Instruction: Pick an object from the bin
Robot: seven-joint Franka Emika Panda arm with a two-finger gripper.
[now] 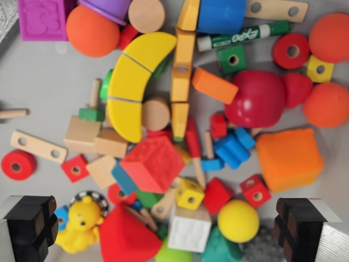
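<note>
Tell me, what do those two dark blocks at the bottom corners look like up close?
They are the robot gripper's two fingers. Each has a blocky black pad with a faint reddish-brown tint on its inner face, fixed to a silvery grey metal piece at the picture's outer edge. No cables or markings show.

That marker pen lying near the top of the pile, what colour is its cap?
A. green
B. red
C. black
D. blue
A. The marker has a white barrel with a green label and white lettering, and the cap at its end toward the wrist view's right is green, lying between the blue block and the red ring.
</note>
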